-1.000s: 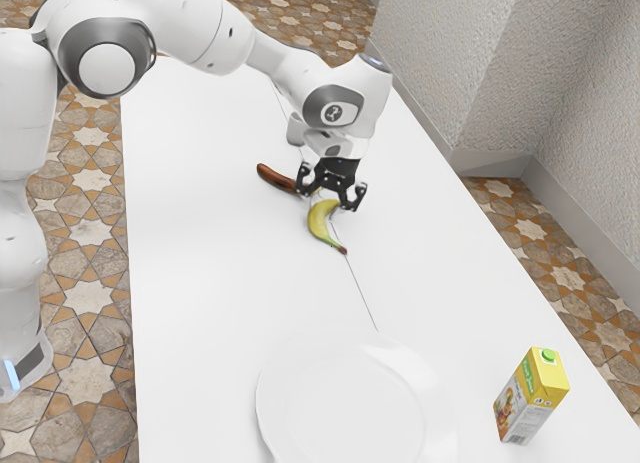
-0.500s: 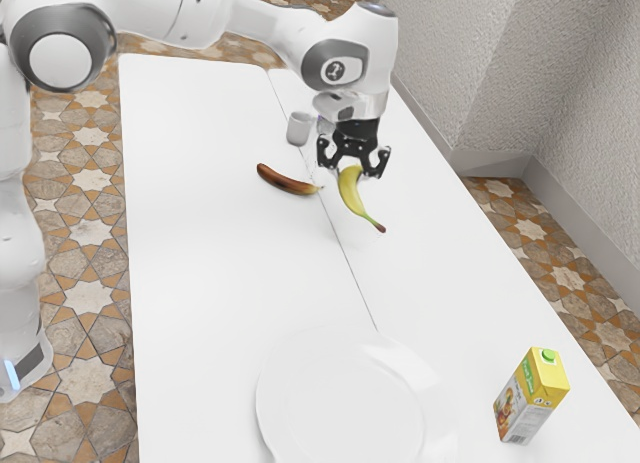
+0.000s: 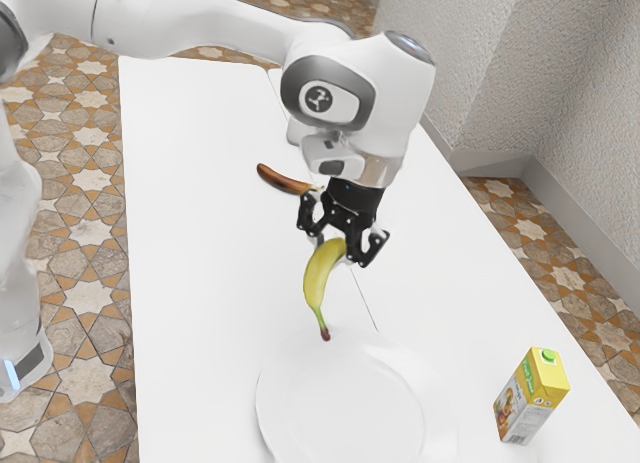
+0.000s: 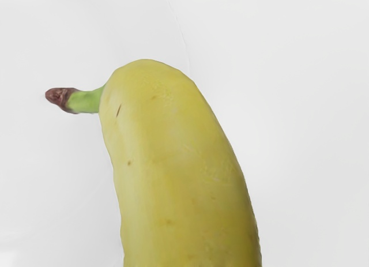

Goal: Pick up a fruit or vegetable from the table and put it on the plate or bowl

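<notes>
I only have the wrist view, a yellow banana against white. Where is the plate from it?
Observer: In the exterior view, the banana's lower tip appears right at the far rim of the white plate.
Operator: Is the banana held or lying down?
Observer: Held: the gripper is shut on its upper end, and it hangs above the table.
Operator: Anything near the plate?
Observer: A yellow juice carton stands at the plate's right in the exterior view.
</notes>
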Tool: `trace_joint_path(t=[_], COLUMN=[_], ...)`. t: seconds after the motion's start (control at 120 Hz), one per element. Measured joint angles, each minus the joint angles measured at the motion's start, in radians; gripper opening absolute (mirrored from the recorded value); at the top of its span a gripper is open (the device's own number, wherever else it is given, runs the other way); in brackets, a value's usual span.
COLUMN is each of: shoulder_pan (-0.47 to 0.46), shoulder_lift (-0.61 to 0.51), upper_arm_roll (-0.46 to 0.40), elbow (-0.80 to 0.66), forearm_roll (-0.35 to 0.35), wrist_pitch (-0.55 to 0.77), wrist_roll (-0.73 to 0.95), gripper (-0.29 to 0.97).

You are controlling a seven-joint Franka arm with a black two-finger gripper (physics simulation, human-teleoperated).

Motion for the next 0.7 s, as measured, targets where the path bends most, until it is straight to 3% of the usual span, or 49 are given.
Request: trace_joint_path(t=[0.233, 0.467, 0.7], shoulder_pan=[-0.138, -0.158, -0.156], shoulder_lift=[0.000, 0.009, 0.019], upper_arm_roll=[-0.019, -0.109, -0.123], elbow=[-0.014, -0.011, -0.006], forearm_roll=[-0.002, -0.008, -0.013], wrist_pitch=[-0.032, -0.015, 0.017], wrist_roll=[-0.078, -0.153, -0.210], gripper=[0.11, 0.11, 0.11])
